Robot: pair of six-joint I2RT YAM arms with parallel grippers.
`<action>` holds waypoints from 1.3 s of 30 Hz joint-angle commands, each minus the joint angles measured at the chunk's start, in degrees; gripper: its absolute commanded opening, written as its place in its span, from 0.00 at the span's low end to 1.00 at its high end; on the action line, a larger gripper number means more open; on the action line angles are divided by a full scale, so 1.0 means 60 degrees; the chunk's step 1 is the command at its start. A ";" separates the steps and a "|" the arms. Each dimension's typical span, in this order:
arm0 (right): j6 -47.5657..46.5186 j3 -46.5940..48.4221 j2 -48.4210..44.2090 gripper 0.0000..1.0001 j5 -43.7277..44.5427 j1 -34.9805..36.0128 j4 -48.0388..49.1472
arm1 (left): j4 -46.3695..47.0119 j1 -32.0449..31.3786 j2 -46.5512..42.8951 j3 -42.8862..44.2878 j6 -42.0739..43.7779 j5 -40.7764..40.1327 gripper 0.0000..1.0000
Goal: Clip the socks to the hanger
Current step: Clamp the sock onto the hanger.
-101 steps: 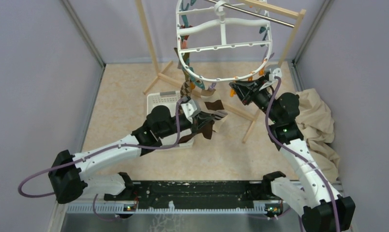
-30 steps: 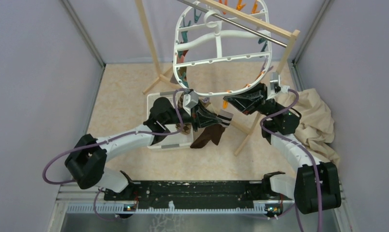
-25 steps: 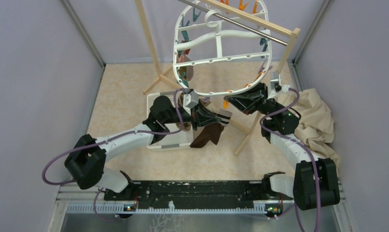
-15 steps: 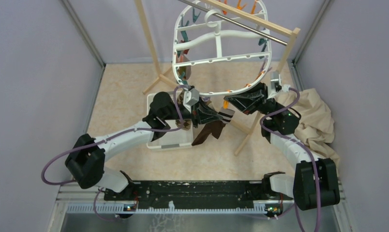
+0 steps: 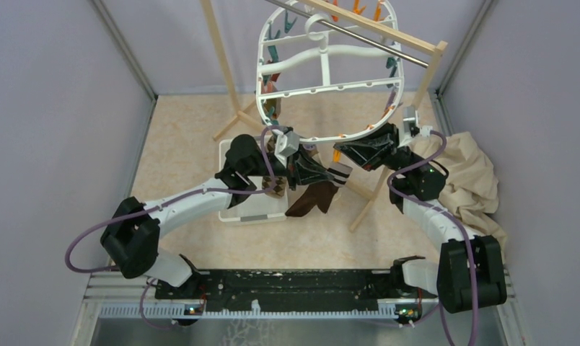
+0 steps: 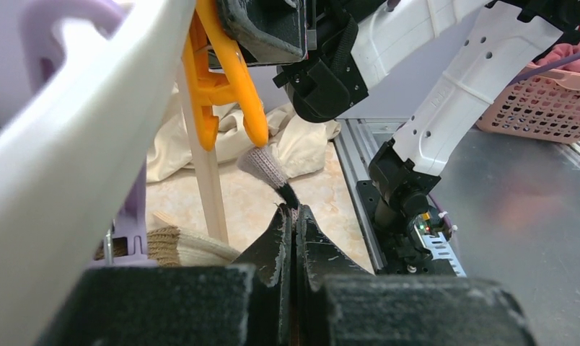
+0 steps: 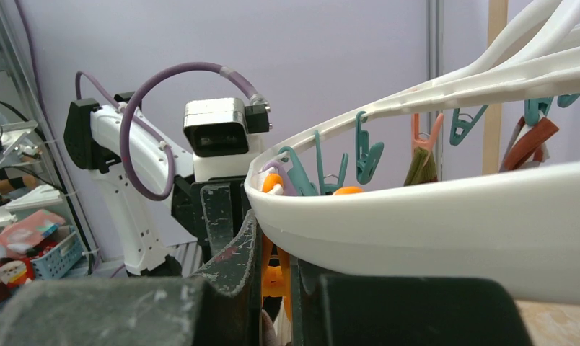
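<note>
The white oval hanger [image 5: 323, 86] hangs from the rack, with socks [image 5: 273, 108] clipped on its left side. My left gripper [image 5: 324, 173] is shut on a dark brown sock [image 5: 312, 200] with a grey cuff [image 5: 339, 171]. In the left wrist view my left gripper [image 6: 294, 216] holds the cuff [image 6: 265, 164] up against the lower tips of an orange peg [image 6: 226, 79], whose two legs stand apart. My right gripper [image 5: 345, 153] is shut on that orange peg [image 7: 276, 277] under the hanger's rim [image 7: 453, 216].
A wooden rack with a metal bar [image 5: 374, 32] carries the hanger. A beige cloth [image 5: 471, 180] lies at the right. A white basket [image 5: 247, 209] sits under my left arm. A purple peg [image 6: 132, 216] holds a tan sock [image 6: 179, 245] beside the orange peg.
Both arms have risen, and the hanger's near rim has shifted with my right gripper. My left gripper has carried the sock up and right until its cuff reaches the orange peg.
</note>
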 commanded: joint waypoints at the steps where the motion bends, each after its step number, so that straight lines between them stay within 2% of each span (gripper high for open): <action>1: 0.0709 0.0059 0.0142 0.00 -0.1294 0.0051 0.1489 | -0.0211 0.0059 0.0135 0.0515 0.0577 -0.0006 0.00; 24: 0.0648 0.0110 0.0442 0.00 -0.1495 0.0051 0.1484 | -0.1665 0.0165 -0.0029 0.1324 0.1943 -0.0290 0.00; 39: 0.0624 0.0110 0.0544 0.00 -0.1415 0.0051 0.1485 | -0.1728 0.0189 -0.0705 0.1226 0.1985 -0.0040 0.00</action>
